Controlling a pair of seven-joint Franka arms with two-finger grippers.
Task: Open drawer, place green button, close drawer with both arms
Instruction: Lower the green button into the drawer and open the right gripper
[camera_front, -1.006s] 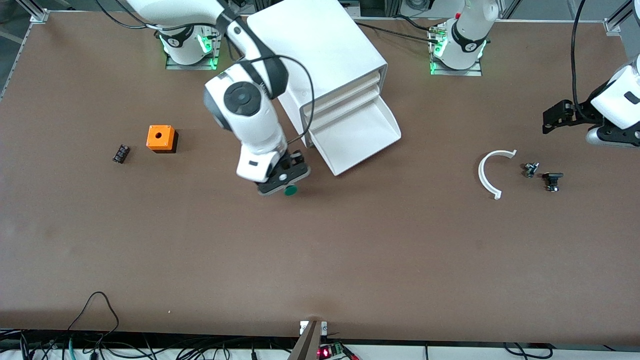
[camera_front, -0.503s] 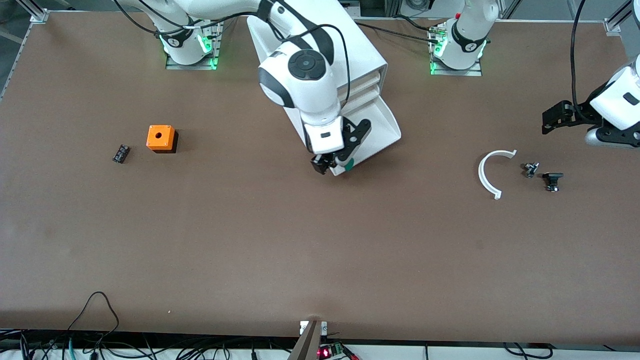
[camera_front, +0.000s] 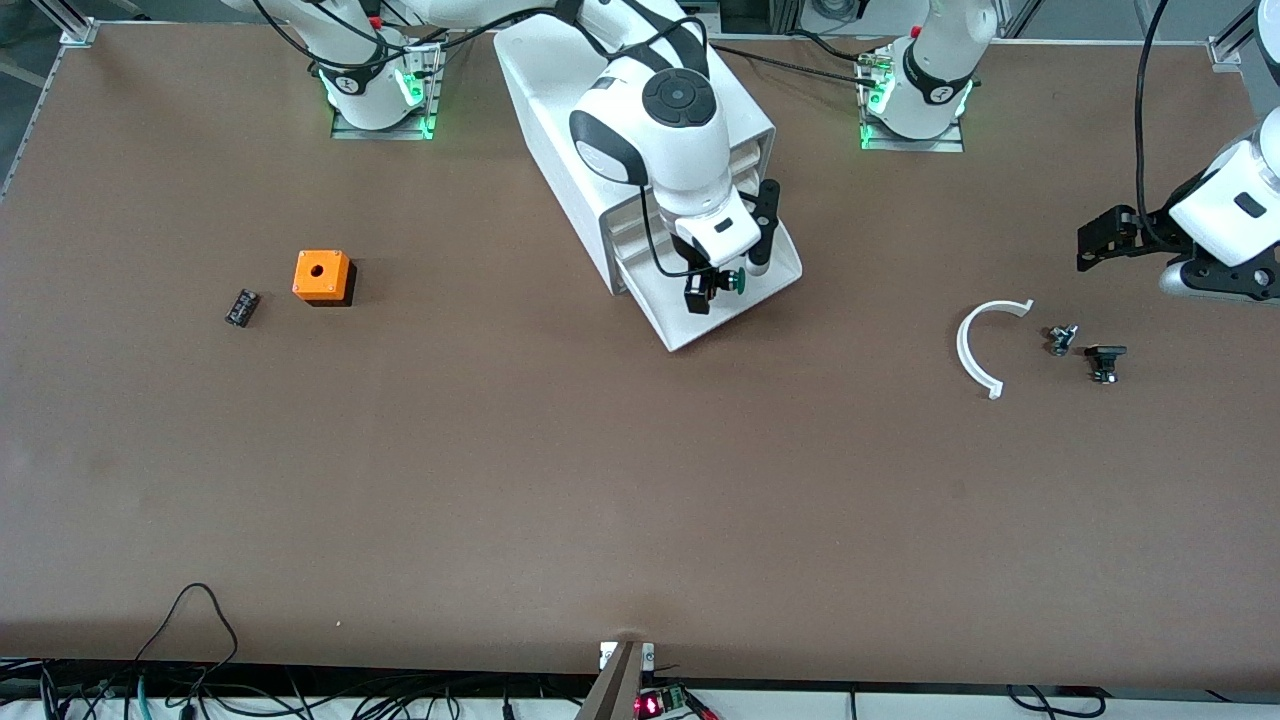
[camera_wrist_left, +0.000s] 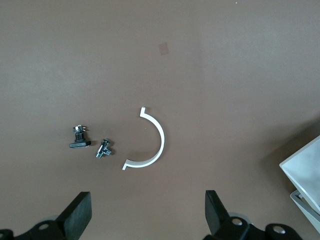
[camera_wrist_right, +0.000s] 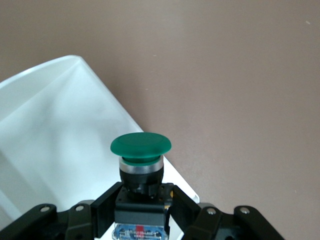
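Note:
The white cabinet (camera_front: 640, 110) stands between the two arm bases, and its bottom drawer (camera_front: 770, 285) is pulled open. My right gripper (camera_front: 718, 285) hangs over the open drawer, shut on the button (camera_front: 736, 283). In the right wrist view the button's green cap (camera_wrist_right: 140, 145) and black body sit between the fingers (camera_wrist_right: 102, 210), above the drawer's corner (camera_wrist_right: 55, 125). My left gripper (camera_front: 1095, 238) waits open and empty above the table toward the left arm's end; its fingers (camera_wrist_left: 80, 212) show wide apart in the left wrist view.
A white curved clip (camera_front: 975, 345) and two small dark metal parts (camera_front: 1062, 338) (camera_front: 1104, 361) lie under the left gripper's area; they also show in the left wrist view (camera_wrist_left: 150, 145). An orange cube (camera_front: 321, 275) and a small black block (camera_front: 241, 306) lie toward the right arm's end.
My right arm has carried the button from the table beside the drawer's front lip to over the open drawer tray. The left arm has barely shifted.

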